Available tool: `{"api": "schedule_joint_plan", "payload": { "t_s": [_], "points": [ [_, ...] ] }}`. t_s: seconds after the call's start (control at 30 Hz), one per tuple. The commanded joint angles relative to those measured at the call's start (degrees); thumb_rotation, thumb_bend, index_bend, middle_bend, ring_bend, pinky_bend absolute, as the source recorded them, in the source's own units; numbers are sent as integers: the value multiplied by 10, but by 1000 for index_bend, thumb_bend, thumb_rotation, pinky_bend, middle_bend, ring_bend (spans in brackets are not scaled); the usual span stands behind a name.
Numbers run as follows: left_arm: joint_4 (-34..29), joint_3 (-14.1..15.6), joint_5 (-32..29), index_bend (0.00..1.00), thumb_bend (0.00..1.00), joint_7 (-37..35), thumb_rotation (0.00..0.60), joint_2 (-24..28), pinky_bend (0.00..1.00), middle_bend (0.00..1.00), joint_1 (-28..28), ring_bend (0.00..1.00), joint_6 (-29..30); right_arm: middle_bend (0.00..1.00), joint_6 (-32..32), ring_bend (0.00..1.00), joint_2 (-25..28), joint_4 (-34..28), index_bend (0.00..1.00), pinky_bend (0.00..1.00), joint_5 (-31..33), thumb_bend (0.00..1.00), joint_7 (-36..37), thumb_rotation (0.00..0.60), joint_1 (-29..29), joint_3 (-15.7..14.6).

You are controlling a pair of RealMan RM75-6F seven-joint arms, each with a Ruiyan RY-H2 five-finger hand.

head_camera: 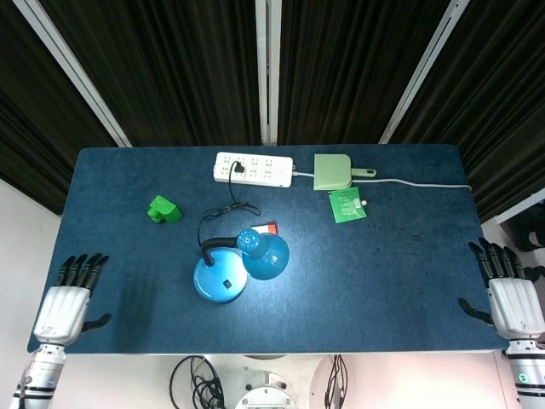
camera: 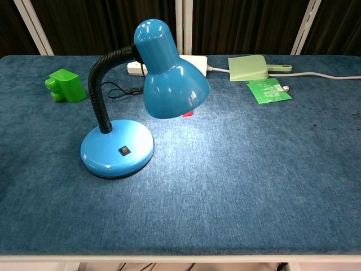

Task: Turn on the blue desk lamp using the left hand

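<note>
The blue desk lamp [head_camera: 262,254] [camera: 169,84] stands near the table's middle on a round blue base [head_camera: 219,279] [camera: 117,149]. A small black switch [camera: 122,151] sits on the base. Pale light falls on the cloth under the shade. A black cord runs from the lamp to the white power strip [head_camera: 253,168]. My left hand [head_camera: 66,300] lies at the table's front left corner, fingers spread, holding nothing, far from the lamp. My right hand [head_camera: 510,296] rests off the front right edge, fingers spread and empty. Neither hand shows in the chest view.
A green block [head_camera: 163,209] [camera: 65,84] sits at the left. A pale green dustpan [head_camera: 333,171] [camera: 249,67] and a green packet [head_camera: 347,204] [camera: 268,90] lie at the back right, with a white cable trailing right. A small red item [head_camera: 268,227] peeks behind the lampshade.
</note>
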Motion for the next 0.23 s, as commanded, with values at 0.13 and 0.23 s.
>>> {"api": "schedule_joint_plan", "payload": {
  "t_s": [0.13,0.23],
  "points": [
    [-4,-21,-16,36,20,-11,600,28,0,0,7,0,3,0,0,0,2,-1,0,0,-4,92,13,600,-4,-5],
    [-1,-27,-12,36,20,-16,600,31,0,0,9,0,6,0,0,0,5,1,0,0,-5,92,16,600,-4,-6]
  ]
}}
